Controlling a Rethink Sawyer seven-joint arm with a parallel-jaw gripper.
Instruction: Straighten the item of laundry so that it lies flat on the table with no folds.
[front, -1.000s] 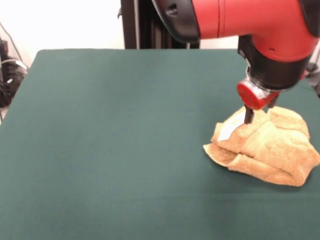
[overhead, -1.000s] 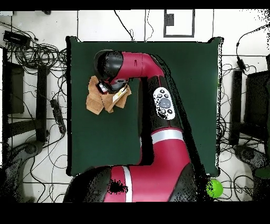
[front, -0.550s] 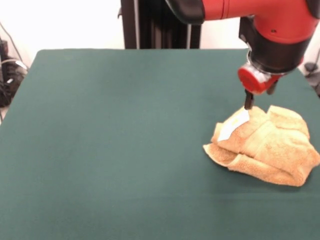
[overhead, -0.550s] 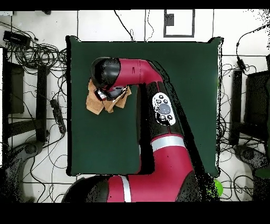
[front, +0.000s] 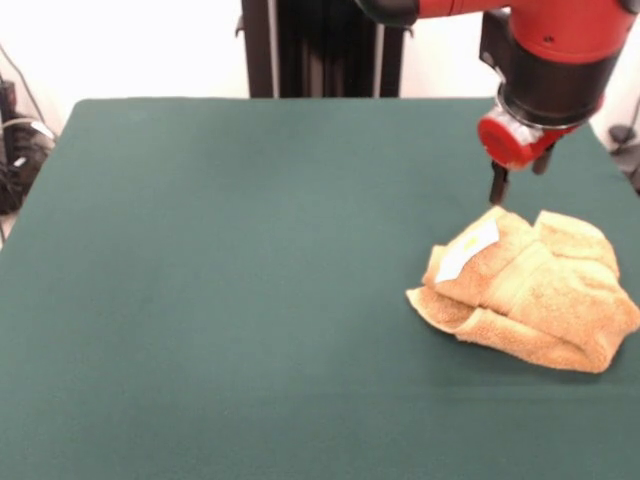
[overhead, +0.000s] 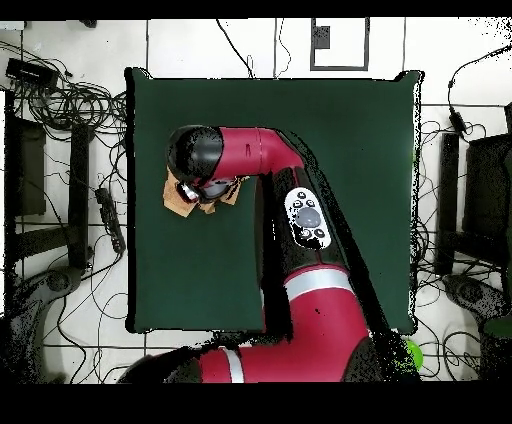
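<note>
One claw (front: 515, 180) hangs above the crumpled towel (front: 530, 290).

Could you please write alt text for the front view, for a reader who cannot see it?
A golden-orange towel lies bunched in folds near the right edge of a dark green table, its white label facing up. The red and black arm's gripper hangs just above the towel's far edge, not touching it.

The pincer (front: 517, 178) has moved above the crumpled towel (front: 527, 290) towards its far edge.
</note>
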